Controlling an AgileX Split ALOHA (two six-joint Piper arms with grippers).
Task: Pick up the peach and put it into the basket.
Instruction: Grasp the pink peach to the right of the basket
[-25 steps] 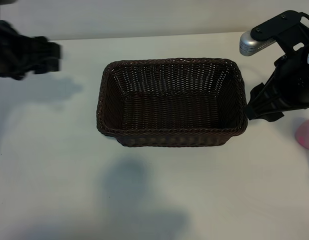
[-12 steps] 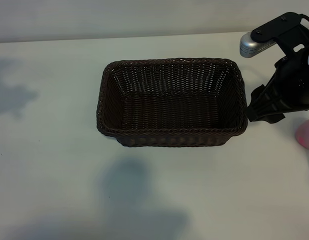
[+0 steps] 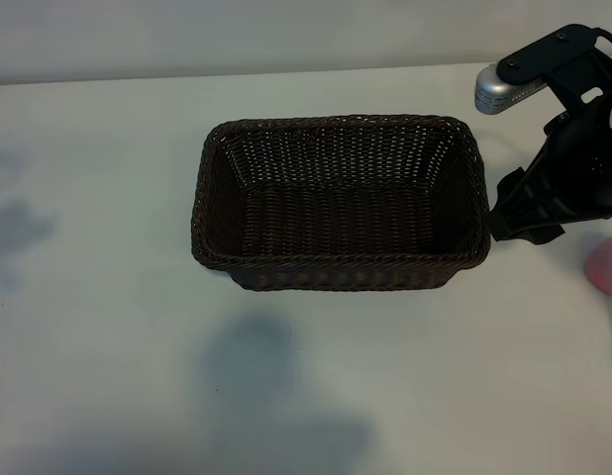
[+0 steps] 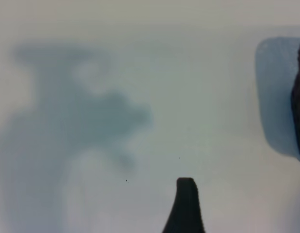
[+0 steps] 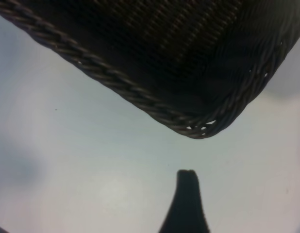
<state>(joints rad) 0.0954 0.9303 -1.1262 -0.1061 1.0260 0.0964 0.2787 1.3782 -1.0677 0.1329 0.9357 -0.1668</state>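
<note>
While the small pale-pink round peach (image 3: 608, 267) lies at the table's right edge, outside the dark-brown woven wicker basket (image 3: 341, 269), our right gripper (image 3: 524, 213) hangs between them, jaws closed; our left gripper's spread we cannot tell.

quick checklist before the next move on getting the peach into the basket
1. Peach location: ok. The peach lies on the table at the exterior view's right edge, partly cut off.
2. Peach free to grasp: ok. Nothing holds it; it is outside the basket.
3. Basket ready: ok. It sits upright mid-table, and its inside shows nothing in it.
4. Right gripper: ok. It hovers beside the basket's right end, between basket and peach, holding nothing.
5. Right gripper clear of the basket rim: cannot tell. It sits very close to it.
6. Left gripper: ok. It is out of the exterior view, over bare table in its wrist view.
</note>
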